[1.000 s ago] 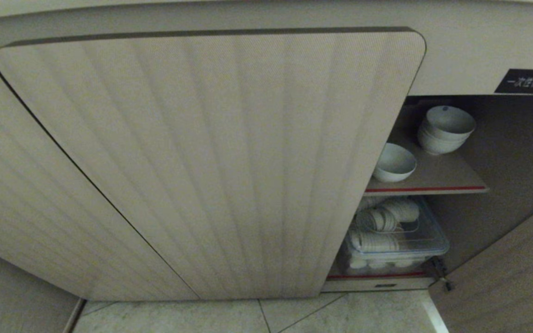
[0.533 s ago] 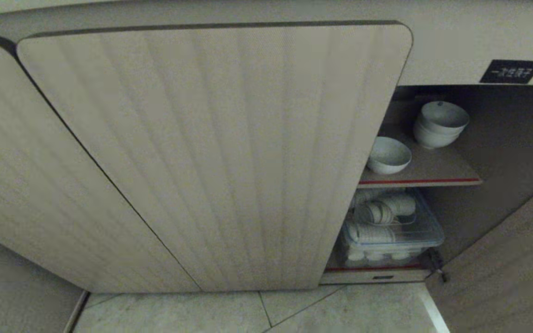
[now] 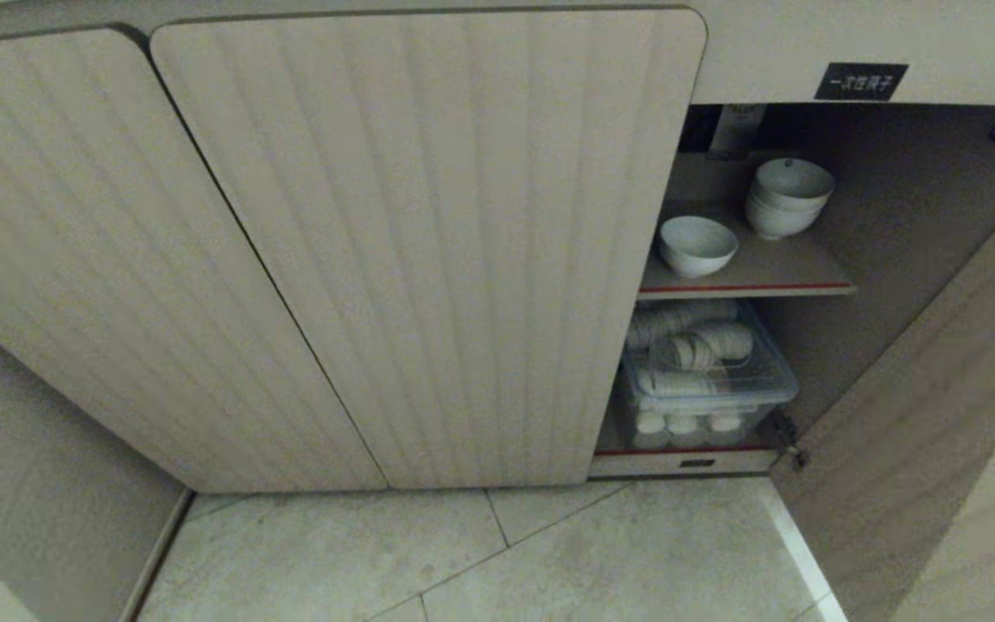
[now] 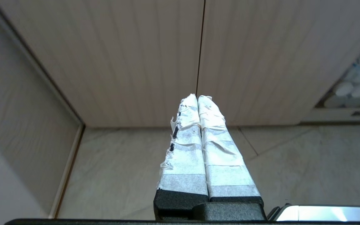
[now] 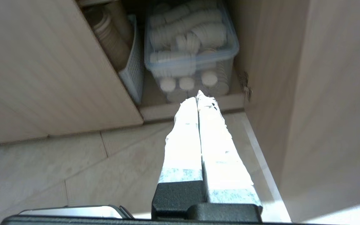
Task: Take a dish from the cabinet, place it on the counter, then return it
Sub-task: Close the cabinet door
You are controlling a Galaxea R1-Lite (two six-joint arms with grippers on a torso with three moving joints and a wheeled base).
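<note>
Pale floor tiles (image 3: 480,553) run up to the cabinet (image 3: 428,250), right door open, and we haven't started: the dish (image 3: 696,244) sits alone on the upper shelf (image 3: 774,276), left of the stacked bowls (image 3: 789,209). Below, a clear plastic bin (image 3: 705,389) holds white cup stacks. Our left gripper (image 4: 197,97) and right gripper (image 5: 197,95) hang low, fingers pressed together, holding nothing, so fetching, setting down and returning all remain.

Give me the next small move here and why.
Probably raise the right claw toward the lone bowl on the upper shelf and open it. Both claws are shut, pointing low; the right door is open and the bowl sits unobstructed.
</note>
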